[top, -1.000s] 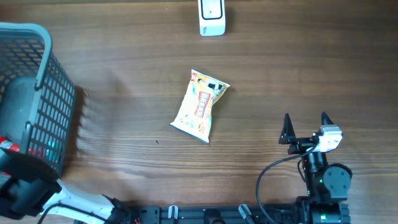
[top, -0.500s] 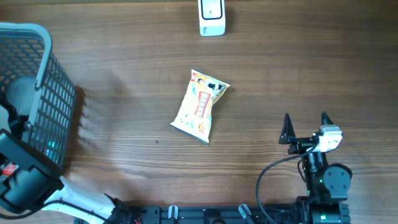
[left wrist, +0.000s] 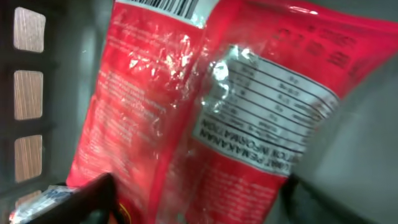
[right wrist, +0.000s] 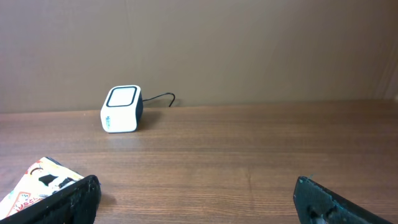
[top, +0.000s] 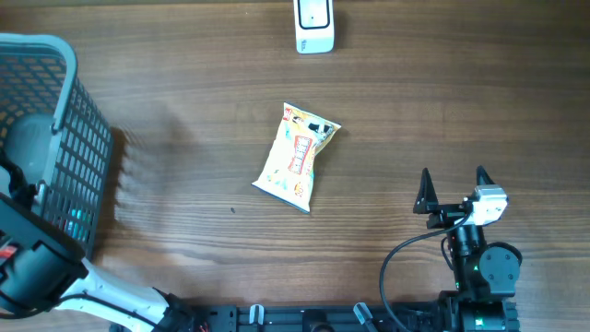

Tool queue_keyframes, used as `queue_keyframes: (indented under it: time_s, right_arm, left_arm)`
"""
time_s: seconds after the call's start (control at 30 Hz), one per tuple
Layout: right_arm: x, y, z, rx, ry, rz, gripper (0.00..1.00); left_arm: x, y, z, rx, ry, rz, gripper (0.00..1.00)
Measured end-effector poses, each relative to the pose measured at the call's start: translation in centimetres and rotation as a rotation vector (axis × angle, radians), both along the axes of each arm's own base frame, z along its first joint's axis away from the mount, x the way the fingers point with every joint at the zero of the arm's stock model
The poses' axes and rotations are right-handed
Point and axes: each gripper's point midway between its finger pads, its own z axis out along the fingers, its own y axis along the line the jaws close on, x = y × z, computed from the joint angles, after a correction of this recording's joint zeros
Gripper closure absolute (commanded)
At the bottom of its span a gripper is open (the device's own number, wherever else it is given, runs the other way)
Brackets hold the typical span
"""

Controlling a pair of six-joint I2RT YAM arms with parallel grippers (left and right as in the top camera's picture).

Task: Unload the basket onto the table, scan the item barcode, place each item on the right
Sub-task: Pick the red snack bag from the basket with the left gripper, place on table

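Wooden table [top: 442, 111] carries the scanner [top: 313, 26]; the red packet [left wrist: 205, 124] lies in the basket [top: 66, 83]. The left gripper [left wrist: 202, 190] straddling it does not grip yet. Close squarely, keeping its barcode [left wrist: 165, 5] exposed.

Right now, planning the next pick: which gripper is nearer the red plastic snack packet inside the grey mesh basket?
Left. The left gripper straddles the red snack packet inside the grey mesh basket; the right gripper sits open far across the table.
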Motion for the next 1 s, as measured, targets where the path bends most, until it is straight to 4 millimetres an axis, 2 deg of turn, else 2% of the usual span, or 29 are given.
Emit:
queue_keyframes:
  time_s: [0.07, 0.13, 0.2, 0.3, 0.37, 0.47, 0.53, 0.57, 0.6, 0.63, 0.7, 0.73, 0.77, 0.8, 0.83, 0.87, 0.9, 0.97, 1.0]
  right_arm:
    - [0.0, 0.0, 0.0, 0.0, 0.0, 0.0, 0.0]
    - [0.0, 0.0, 0.0, 0.0, 0.0, 0.0, 0.0]
    - [0.0, 0.0, 0.0, 0.0, 0.0, 0.0, 0.0]
    - [0.0, 0.0, 0.0, 0.0, 0.0, 0.0, 0.0]
    - [0.0, 0.0, 0.0, 0.0, 0.0, 0.0, 0.0]
    - [0.0, 0.0, 0.0, 0.0, 0.0, 0.0, 0.0]
    - [0.0, 0.0, 0.0, 0.0, 0.0, 0.0, 0.0]
    - [0.0, 0.0, 0.0, 0.0, 0.0, 0.0, 0.0]
    - [0.0, 0.0, 0.0, 0.0, 0.0, 0.0, 0.0]
    - [0.0, 0.0, 0.0, 0.0, 0.0, 0.0, 0.0]
    - [0.0, 0.0, 0.0, 0.0, 0.0, 0.0, 0.0]
    - [0.0, 0.0, 0.0, 0.0, 0.0, 0.0, 0.0]
    - [0.0, 0.0, 0.0, 0.0, 0.0, 0.0, 0.0]
    - [0.0, 0.0, 0.0, 0.0, 0.0, 0.0, 0.0]
    - [0.0, 0.0, 0.0, 0.0, 0.0, 0.0, 0.0]
    - [0.0, 0.0, 0.0, 0.0, 0.0, 0.0, 0.0]
    - [0.0, 0.0, 0.0, 0.0, 0.0, 0.0, 0.0]
    - [0.0, 0.0, 0.0, 0.0, 0.0, 0.0, 0.0]
    - [0.0, 0.0, 0.0, 0.0, 0.0, -0.001, 0.0]
  left_arm:
    - [-0.1, -0.1, -0.1, -0.007, 0.008, -0.009, 0.84]
    - [-0.4, 0.0, 0.0, -0.002, 0.029, -0.015, 0.87]
    - [-0.6, 0.1, 0.7, 0.0, 0.041, -0.013, 0.96]
    - [-0.9, -0.2, 1.7, -0.019, 0.061, -0.015, 0.96]
    - [-0.4, -0.5, 4.4, -0.032, 0.025, -0.017, 0.96]
    - [0.4, 0.3, 11.0, 0.091, -0.092, -0.018, 0.96]
    - [0.4, 0.2, 16.7, 0.216, -0.206, -0.019, 0.96]
    - [0.1, -0.2, 20.1, 0.295, -0.281, -0.02, 0.96]
    - [0.1, -0.6, 22.1, 0.341, -0.341, -0.025, 0.96]
    - [0.3, -1.3, 25.0, 0.404, -0.435, -0.039, 0.96]
    - [1.3, -3.2, 29.9, 0.489, -0.63, -0.096, 0.96]
    - [2.4, -5.5, 33.9, 0.538, -0.805, -0.169, 0.96]
    - [3.2, -7.9, 36.5, 0.543, -0.934, -0.232, 0.96]
    - [4.2, -10.6, 38.7, 0.528, -1.057, -0.305, 0.96]
    - [5.1, -13.2, 40.0, 0.485, -1.147, -0.377, 0.96]
    - [6.3, -15.8, 40.6, 0.416, -1.213, -0.455, 0.96]
    - [8.1, -20.1, 41.0, 0.29, -1.293, -0.587, 0.96]
    - [11.1, -27.5, 40.1, 0.063, -1.332, -0.797, 0.96]
    - [12.6, -31.4, 38.9, -0.051, -1.312, -0.9, 0.96]
